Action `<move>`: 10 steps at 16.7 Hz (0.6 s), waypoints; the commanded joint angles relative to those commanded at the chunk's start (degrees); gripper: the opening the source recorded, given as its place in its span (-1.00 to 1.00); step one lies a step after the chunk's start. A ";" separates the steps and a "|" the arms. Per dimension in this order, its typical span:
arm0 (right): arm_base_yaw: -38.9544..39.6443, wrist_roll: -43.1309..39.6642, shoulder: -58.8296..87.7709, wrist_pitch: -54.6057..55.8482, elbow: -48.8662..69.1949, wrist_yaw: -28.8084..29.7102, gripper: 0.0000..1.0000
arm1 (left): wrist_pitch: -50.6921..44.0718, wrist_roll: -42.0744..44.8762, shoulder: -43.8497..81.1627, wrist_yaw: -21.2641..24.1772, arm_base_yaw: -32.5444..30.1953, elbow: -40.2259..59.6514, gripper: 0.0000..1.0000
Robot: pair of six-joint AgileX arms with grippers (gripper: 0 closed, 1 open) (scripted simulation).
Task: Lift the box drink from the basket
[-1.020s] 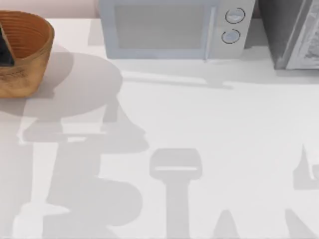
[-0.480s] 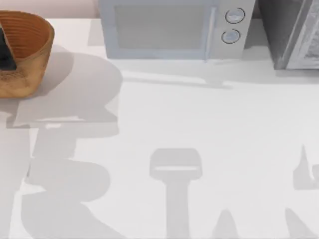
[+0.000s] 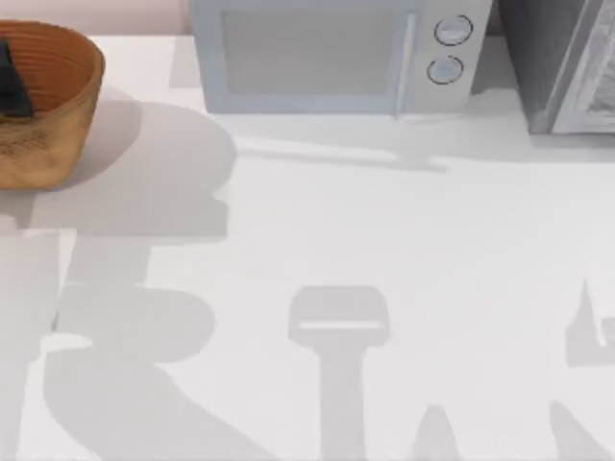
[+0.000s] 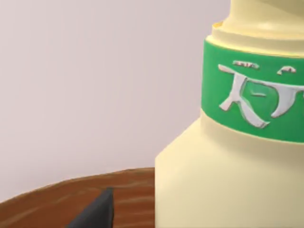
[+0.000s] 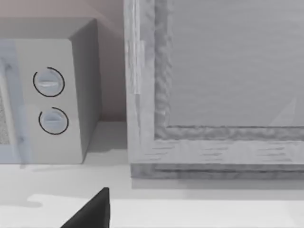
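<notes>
The basket, round and orange-brown wicker, stands at the table's far left corner. My left gripper shows as a dark shape reaching into it. In the left wrist view the box drink stands upright and very close, pale yellow with a green-and-white band. One dark fingertip lies over the basket's rim, with a gap between it and the drink. The left gripper is open. My right gripper is parked off the table's right side, open and holding nothing.
A pale microwave with two round knobs stands at the back centre, also seen as the microwave in the right wrist view. A grey framed box fills the back right corner. Arm shadows fall across the white tabletop.
The left arm's shadows have slid left and toward the table's back. The dark gripper shape in the basket has shifted slightly toward the back. The basket has not moved.
</notes>
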 joint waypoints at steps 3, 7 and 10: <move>0.00 0.00 0.00 0.00 0.00 0.00 1.00 | -1.81 -0.02 2.68 -0.52 -0.56 4.53 1.00; 0.00 0.00 0.00 0.00 0.00 0.00 1.00 | -2.84 -0.03 4.20 -0.82 -0.88 7.09 1.00; 0.00 0.00 0.00 0.00 0.00 0.00 1.00 | -2.84 -0.03 4.20 -0.82 -0.88 7.09 1.00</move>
